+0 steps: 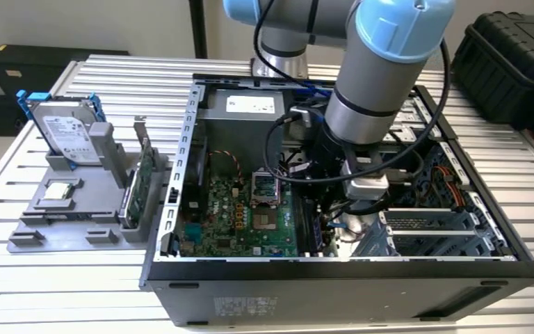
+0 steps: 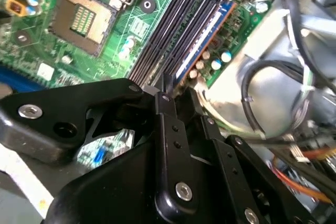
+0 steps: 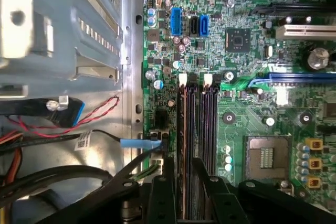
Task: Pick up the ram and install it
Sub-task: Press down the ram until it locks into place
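An aluminium slatted table (image 1: 81, 278) carried an open computer case (image 1: 341, 285) lying on its side. In the exterior view the case filled the middle and the four o'clock part of the table. The robot arm (image 1: 378, 90), grey with pale blue caps, came down from twelve o'clock into the case's open side, with black cables looped around its wrist.

At nine o'clock from the case stood a grey parts holder (image 1: 53, 229). A hard drive (image 1: 67, 132) stood upright in a blue frame at the holder's twelve o'clock end. A green expansion card (image 1: 142, 184) stood on edge along the side nearest the case. A small square silver processor chip (image 1: 58, 193) lay flat near the holder's middle.

The green motherboard (image 1: 239, 223) lay on the case floor, at about nine o'clock from the arm's wrist. Its processor socket (image 3: 266, 156) showed bare contacts in both wrist views. A bank of long dark memory slots (image 3: 207, 129) ran parallel beside the socket.

The black gripper (image 3: 184, 174) hung low over one end of that bank, straddling the outermost slot, the one furthest from the socket. The ram (image 2: 205, 38) stood on edge in that slot, and its blue-lined top edge ran straight in between the jaws. Whether it was seated fully could not be told. Nor could it be told whether the jaws pinched the stick or merely stood on either side of it.
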Robot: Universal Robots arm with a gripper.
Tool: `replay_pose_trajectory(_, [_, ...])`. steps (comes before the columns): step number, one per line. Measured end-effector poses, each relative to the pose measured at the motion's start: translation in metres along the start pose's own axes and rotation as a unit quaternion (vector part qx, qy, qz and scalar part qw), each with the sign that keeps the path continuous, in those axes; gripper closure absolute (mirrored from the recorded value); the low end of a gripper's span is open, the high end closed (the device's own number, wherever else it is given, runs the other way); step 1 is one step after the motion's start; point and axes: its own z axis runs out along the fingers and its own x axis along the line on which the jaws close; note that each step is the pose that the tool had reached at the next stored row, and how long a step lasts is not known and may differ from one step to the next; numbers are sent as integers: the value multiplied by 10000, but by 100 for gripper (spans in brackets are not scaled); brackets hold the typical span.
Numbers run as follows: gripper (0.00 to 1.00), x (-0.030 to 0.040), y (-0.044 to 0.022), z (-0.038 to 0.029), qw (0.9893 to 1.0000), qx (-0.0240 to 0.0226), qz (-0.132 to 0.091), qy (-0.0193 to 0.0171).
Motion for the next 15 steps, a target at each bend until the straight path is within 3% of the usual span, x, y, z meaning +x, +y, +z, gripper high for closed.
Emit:
replay_pose_trajectory(5, [0, -8, 4, -212, 10000, -16, 0, 0])
replay_pose_trajectory(9, [0, -10, 4, -228, 10000, -47, 2, 1])
replay_pose_trajectory(10, [100, -10, 4, -229, 10000, -50, 2, 1])
replay_pose_trajectory(15, [100, -10, 4, -228, 10000, -62, 2, 1])
